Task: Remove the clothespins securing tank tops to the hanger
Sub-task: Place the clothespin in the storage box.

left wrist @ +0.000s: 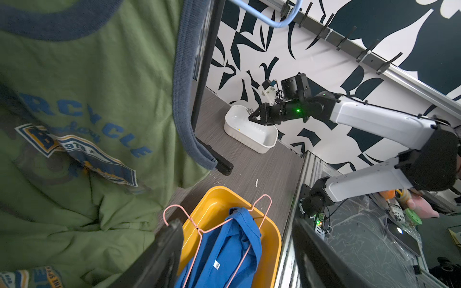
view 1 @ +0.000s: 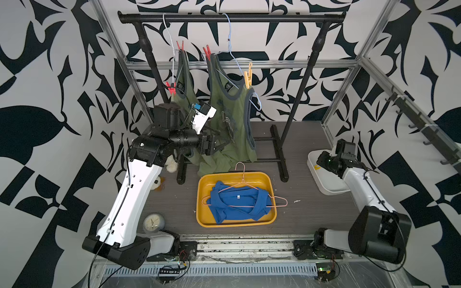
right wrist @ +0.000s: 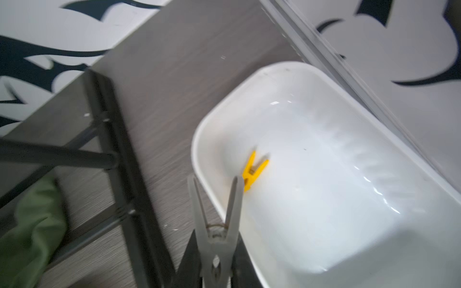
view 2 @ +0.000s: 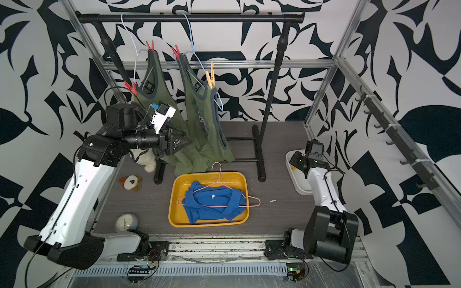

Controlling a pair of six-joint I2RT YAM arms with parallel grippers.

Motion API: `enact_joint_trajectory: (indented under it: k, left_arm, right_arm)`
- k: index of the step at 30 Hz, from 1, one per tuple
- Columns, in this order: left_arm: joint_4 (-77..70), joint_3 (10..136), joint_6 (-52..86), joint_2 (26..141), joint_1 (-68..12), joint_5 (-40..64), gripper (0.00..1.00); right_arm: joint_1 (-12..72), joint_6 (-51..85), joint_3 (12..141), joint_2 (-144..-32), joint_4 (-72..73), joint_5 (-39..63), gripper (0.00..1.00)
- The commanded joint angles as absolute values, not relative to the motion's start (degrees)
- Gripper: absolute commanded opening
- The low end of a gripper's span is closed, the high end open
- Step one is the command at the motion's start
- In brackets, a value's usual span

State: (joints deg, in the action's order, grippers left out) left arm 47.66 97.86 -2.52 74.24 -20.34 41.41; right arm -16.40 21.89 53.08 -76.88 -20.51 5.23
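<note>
Left end effector [view 2: 184, 142], spread wide, beside the hems of the two olive tank tops [view 1: 230, 107] hanging from the rack [view 1: 229, 18], perhaps brushing the cloth; three red clothespins [view 1: 179, 46] and a yellow clothespin [view 1: 248, 77] grip their hangers [view 1: 230, 37]. Right end effector [right wrist: 216, 246], narrowed onto a grey clothespin [right wrist: 234, 197], above the rim of the white bin [right wrist: 199, 139] at the bench [view 1: 311, 212] edge, which contains a second yellow clothespin [right wrist: 253, 172]. The yellow tray [view 1: 272, 184], with bare bench to either side, contains the blue tank top [view 1: 232, 202] and a pink hanger [view 1: 279, 199].
</note>
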Motion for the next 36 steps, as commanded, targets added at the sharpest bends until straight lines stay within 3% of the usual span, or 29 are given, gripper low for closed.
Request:
enact_joint_trajectory:
  k: [1,8,16,23,27,30,36]
  left_arm:
    - [46.93,96.64,-3.23,73.47,-20.48,42.23,0.73]
    - [46.93,95.11,-3.78,73.48,-20.54,42.27,0.74]
    - [45.18,93.66,-3.57,73.69,-20.49,42.27,0.74]
    - [44.91,93.16,-3.43,74.22,-20.56,42.35,0.74]
    - [44.81,93.25,-3.47,74.22,-20.49,41.86,0.74]
    - [46.01,93.32,-5.62,73.64,-20.52,40.69,0.74]
    - [54.7,95.84,-13.58,73.48,-20.49,40.48,0.75]
  right_arm:
    - [-18.4,24.29,53.44,-80.47,-18.33,3.91,0.0]
    - [-19.78,26.33,53.92,-88.63,-16.1,5.33,0.0]
    - [-19.75,26.25,54.8,-92.89,-15.9,5.35,0.24]
    - [-19.71,25.32,55.61,-92.69,-17.56,4.68,0.36]
    - [-19.72,26.59,55.59,-89.48,-17.95,4.53,0.36]
    - [-19.23,26.26,55.46,-83.56,-18.64,8.57,0.28]
    - [-13.52,24.57,53.84,-65.25,-20.47,19.12,0.21]
